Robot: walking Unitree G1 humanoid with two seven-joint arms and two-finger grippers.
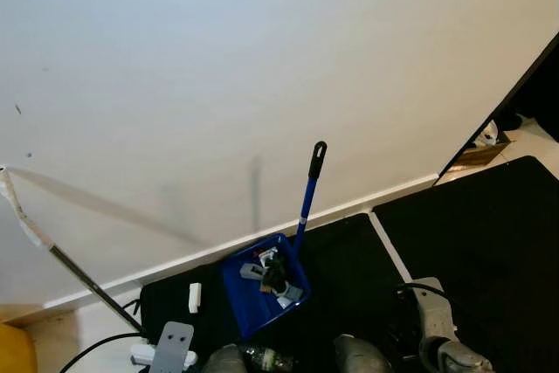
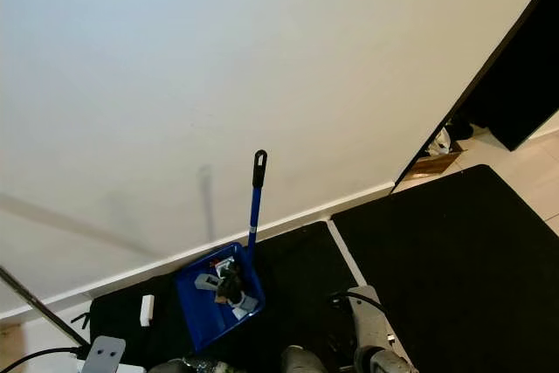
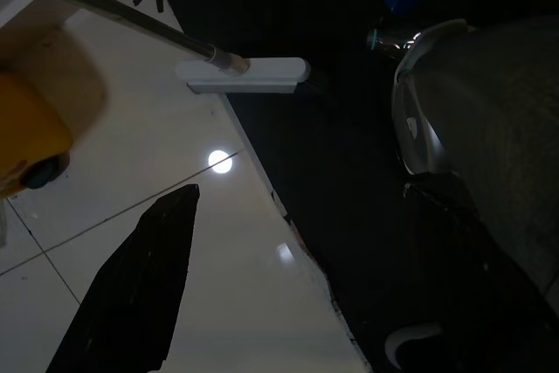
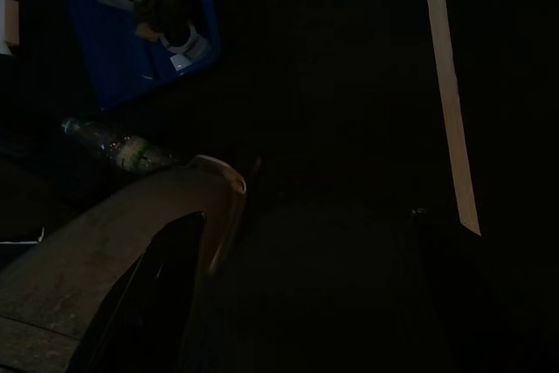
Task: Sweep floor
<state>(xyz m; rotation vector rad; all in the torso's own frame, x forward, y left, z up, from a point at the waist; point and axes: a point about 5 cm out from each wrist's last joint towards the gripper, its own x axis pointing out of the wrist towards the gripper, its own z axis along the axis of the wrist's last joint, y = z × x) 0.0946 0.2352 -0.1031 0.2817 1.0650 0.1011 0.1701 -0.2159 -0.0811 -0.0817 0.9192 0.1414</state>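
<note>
The wall (image 1: 262, 58) takes up most of the head views, with black mats (image 1: 472, 251) on pale tile below it. A blue dustpan (image 1: 249, 299) sits on the mat by the baseboard, its long handle (image 1: 307, 194) upright against the wall, and litter (image 1: 272, 275) already lies in its tray. A broom (image 1: 52, 251) leans in from the robot's left, its pole slanting down to a grey head near the robot's feet. A small white piece (image 1: 194, 297) lies on the mat just beside the dustpan, and a plastic bottle (image 1: 266, 358) lies near the feet.

I judge the sweep nearly done, with those two items left. To do it well, draw the broom toward the pan mouth in short strokes, without knocking the handle.

The left wrist view shows the broom head (image 3: 243, 75) across the mat edge, mostly over the mat. The right wrist view, very dark, shows the bottle (image 4: 122, 150) below the dustpan (image 4: 140, 50).

The left gripper (image 3: 131, 286) shows two dark fingers, wide apart; I cannot tell the right gripper's state.
</note>
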